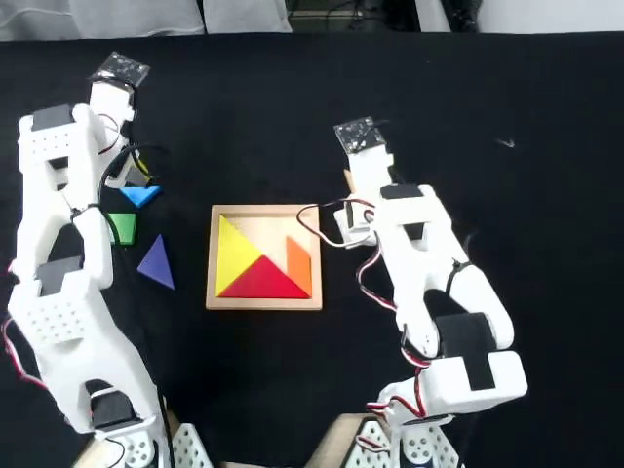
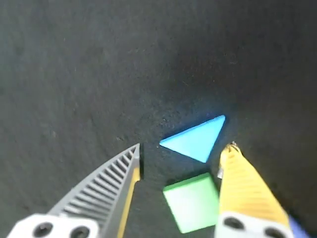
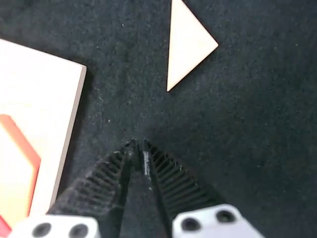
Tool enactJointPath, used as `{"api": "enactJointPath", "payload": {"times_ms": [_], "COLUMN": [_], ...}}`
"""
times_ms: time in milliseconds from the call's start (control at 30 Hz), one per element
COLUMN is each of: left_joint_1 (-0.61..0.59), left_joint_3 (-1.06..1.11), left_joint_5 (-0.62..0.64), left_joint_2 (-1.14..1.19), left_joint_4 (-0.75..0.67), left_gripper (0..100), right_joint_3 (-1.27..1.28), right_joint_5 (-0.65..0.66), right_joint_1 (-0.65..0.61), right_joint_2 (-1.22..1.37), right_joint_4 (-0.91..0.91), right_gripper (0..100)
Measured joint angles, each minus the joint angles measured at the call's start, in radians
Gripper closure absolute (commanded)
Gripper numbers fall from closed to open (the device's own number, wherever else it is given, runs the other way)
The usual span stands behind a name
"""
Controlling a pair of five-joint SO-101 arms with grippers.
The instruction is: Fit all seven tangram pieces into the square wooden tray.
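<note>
Black desk, wooden tray part-filled at centre; left jaws apart above blue triangle near left edge, best lowered astride it, clear of green square; right jaws together beside tray.

Smooth wooden tray, matt black cloth — slightly fuzzy

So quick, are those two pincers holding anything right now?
Left pincer: open, empty, over the blue triangle.
Right pincer: shut, holding nothing.
</note>
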Motion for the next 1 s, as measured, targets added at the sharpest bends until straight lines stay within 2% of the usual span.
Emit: {"api": "enactJointPath", "payload": {"times_ms": [200,400,633,800,1000], "left_joint_1": [0.000,0.000,0.000,0.002,0.009], "left_joint_3": [-0.058,-0.060,-0.114,-0.203,-0.407], "left_joint_5": [-0.376,-0.563,-0.641,-0.654,-0.654], "left_joint_2": [0.110,0.141,0.181,0.245,0.365], "left_joint_4": [0.011,0.011,0.014,0.081,0.198], "left_gripper": [75,75,75,75,76], "right_joint_3": [0.000,0.000,0.000,0.000,0.000], "right_joint_5": [0.000,0.000,0.038,0.041,0.041], "right_joint_1": [0.000,0.000,0.000,0.000,0.000], "right_joint_2": [0.000,0.000,0.000,0.000,0.000], "right_joint_4": [0.000,0.000,0.000,0.000,0.000], "right_gripper": [98.8,98.8,98.8,98.8,98.8]}}
